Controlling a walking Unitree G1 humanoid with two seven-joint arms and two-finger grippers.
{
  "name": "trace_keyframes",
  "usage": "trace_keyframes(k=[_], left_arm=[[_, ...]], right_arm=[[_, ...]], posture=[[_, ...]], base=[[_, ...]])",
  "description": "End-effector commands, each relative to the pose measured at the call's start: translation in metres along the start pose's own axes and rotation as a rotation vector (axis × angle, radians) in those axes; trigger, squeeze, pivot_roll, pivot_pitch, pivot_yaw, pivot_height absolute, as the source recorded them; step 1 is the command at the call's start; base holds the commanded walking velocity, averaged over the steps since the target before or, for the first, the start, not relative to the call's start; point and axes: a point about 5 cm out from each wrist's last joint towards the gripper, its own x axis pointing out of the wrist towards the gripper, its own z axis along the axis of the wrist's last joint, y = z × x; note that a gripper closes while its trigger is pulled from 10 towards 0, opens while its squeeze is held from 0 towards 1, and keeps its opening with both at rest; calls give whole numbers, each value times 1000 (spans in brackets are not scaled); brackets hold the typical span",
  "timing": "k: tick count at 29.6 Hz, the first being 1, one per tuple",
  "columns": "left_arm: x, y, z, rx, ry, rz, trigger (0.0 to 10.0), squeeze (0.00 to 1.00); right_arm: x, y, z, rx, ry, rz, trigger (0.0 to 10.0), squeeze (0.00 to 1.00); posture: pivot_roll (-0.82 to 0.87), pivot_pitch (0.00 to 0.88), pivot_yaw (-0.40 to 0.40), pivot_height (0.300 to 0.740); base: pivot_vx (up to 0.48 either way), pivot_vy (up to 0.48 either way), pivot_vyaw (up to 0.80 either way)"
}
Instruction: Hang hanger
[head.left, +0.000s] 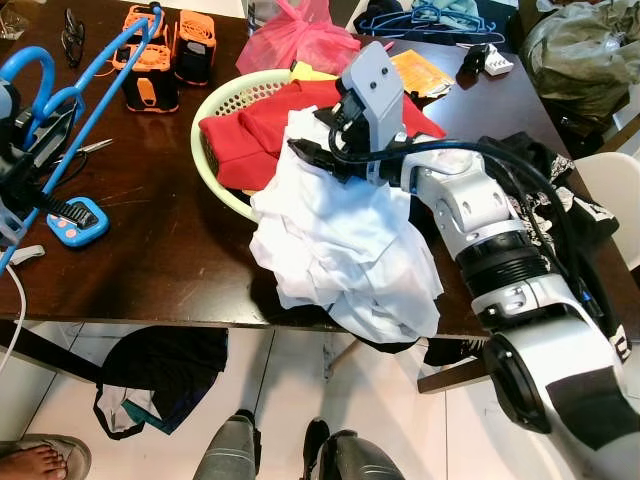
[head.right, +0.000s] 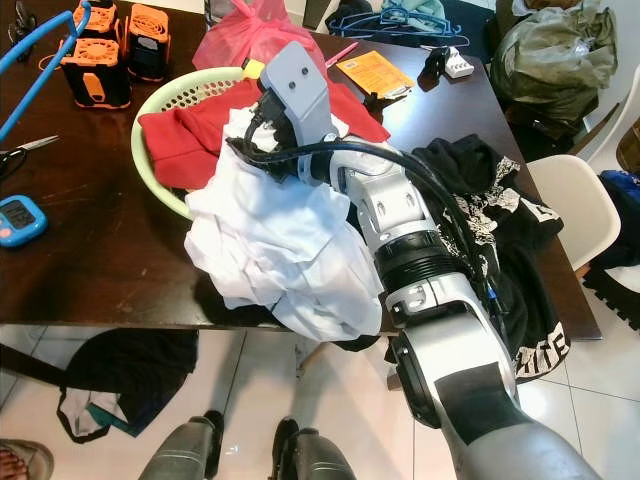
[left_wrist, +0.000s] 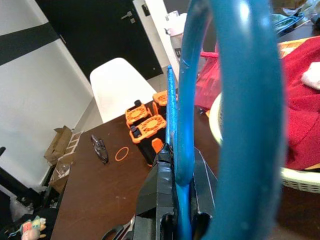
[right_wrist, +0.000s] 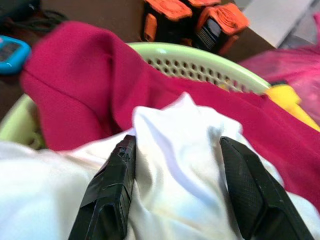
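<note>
On the robot's left, the left gripper (left_wrist: 175, 200) is closed on the blue hanger (head.left: 95, 70), whose long axis runs up and away over the dark wooden table (head.left: 150, 240) toward the orange battery packs (head.left: 165, 55). To the right, the right gripper (right_wrist: 177, 195) has its fingers spread wide around a fold of the white garment (head.left: 340, 240), which lies over the red cloth (head.left: 240, 135) in the pale green basket (head.left: 215, 105), so this arm is nearer to the clothes. Judging from this, the hanger lies well apart to the left of the garment, and below the table edge there is a tiled floor (head.left: 290, 400) with dark clothes on it.
</note>
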Motion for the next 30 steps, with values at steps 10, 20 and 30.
trace_keyframes(k=[10, 20, 30], left_arm=[[0, -3, 1, 2, -4, -12, 10000, 0], [1, -2, 1, 3, -7, -11, 10000, 0], [2, -2, 1, 5, -7, -6, 10000, 0]], right_arm=[[-25, -16, -10, -35, 79, 68, 4588, 0], [-16, 2, -18, -45, 88, 157, 0, 0], [-10, 8, -6, 39, -19, 151, 0, 0]], posture=[[259, 138, -81, 740], [268, 136, -80, 740], [270, 137, -79, 740]], base=[[0, 0, 0], [0, 0, 0], [0, 0, 0]])
